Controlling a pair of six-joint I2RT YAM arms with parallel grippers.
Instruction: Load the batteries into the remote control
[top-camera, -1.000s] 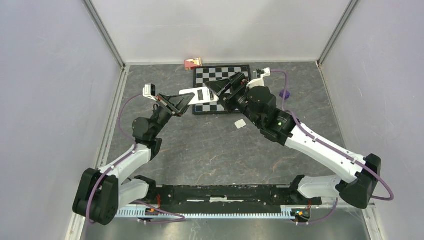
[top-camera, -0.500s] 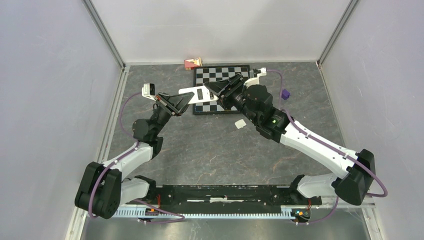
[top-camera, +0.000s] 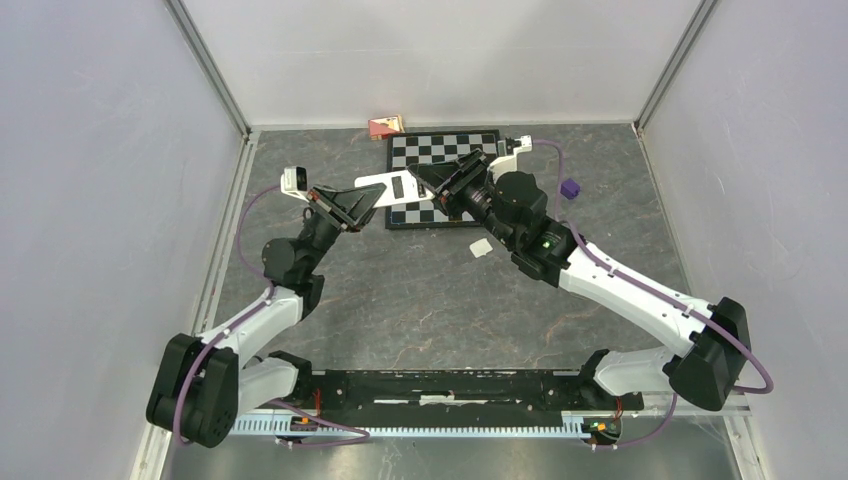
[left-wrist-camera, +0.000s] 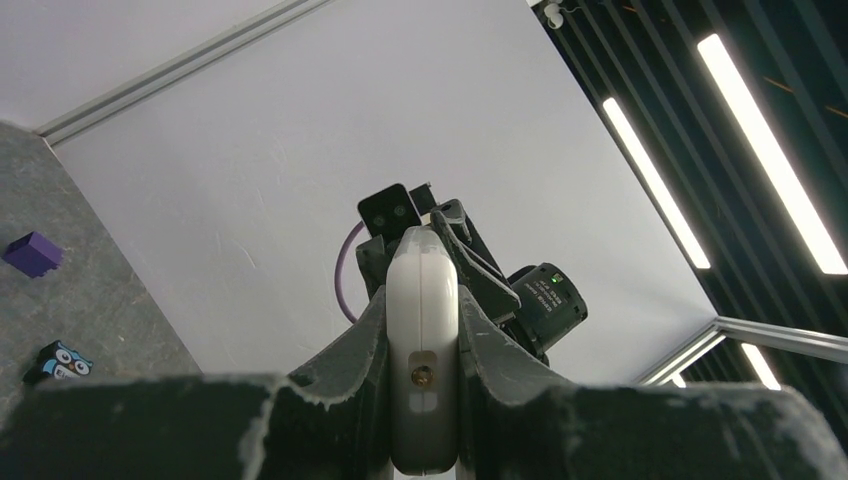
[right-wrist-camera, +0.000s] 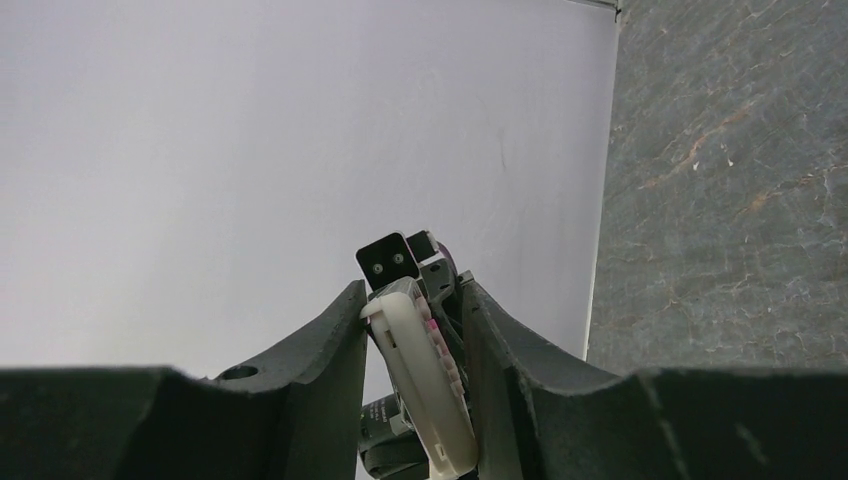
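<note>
The white remote control (top-camera: 400, 188) is held in the air over the left edge of the chessboard, gripped from both ends. My left gripper (top-camera: 366, 204) is shut on its left end; in the left wrist view the remote (left-wrist-camera: 422, 350) stands edge-on between the fingers of that gripper (left-wrist-camera: 422, 300). My right gripper (top-camera: 428, 181) is shut on its right end; in the right wrist view the remote (right-wrist-camera: 420, 385) sits tilted between the fingers of that gripper (right-wrist-camera: 412, 300), with pink buttons showing. No batteries are in view.
A chessboard (top-camera: 445, 148) lies at the back middle. A small white flat piece (top-camera: 481, 247) lies on the table near it. A purple cube (top-camera: 570, 188) sits to the right and a red box (top-camera: 385, 125) by the back wall. An owl figure (left-wrist-camera: 55, 360) shows in the left wrist view.
The right gripper has closed on the remote; both arms barely moved. The right arm's cable has swung off the purple cube, which now shows fully.
</note>
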